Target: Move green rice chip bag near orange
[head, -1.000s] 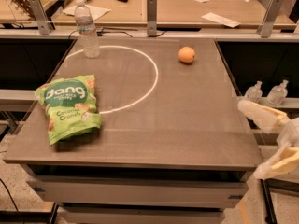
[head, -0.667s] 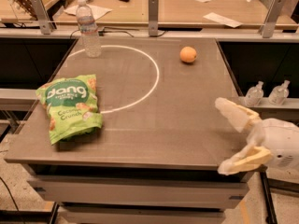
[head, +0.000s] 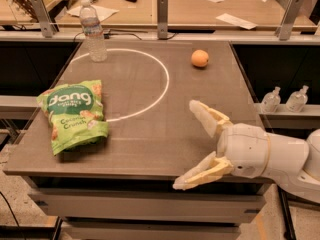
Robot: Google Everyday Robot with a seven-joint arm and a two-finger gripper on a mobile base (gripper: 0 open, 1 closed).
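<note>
Gripper (head: 184, 145) hovers wide open and empty over the table's (head: 150, 139) near-right edge, mouth facing the green rice chip bag (head: 75, 115) lying flat front-left, well apart from the orange (head: 200, 59) far right, likely lining up a grab.

The gripper (head: 184, 145) sits at lower right, over the front right part of the table (head: 150, 144). It has two cream-yellow, tapered fingers (head: 206, 117) spread wide apart. They join a smooth, rounded white wrist housing (head: 246, 151), then a thicker glossy white arm segment (head: 292, 159) beyond a thin seam.
</note>
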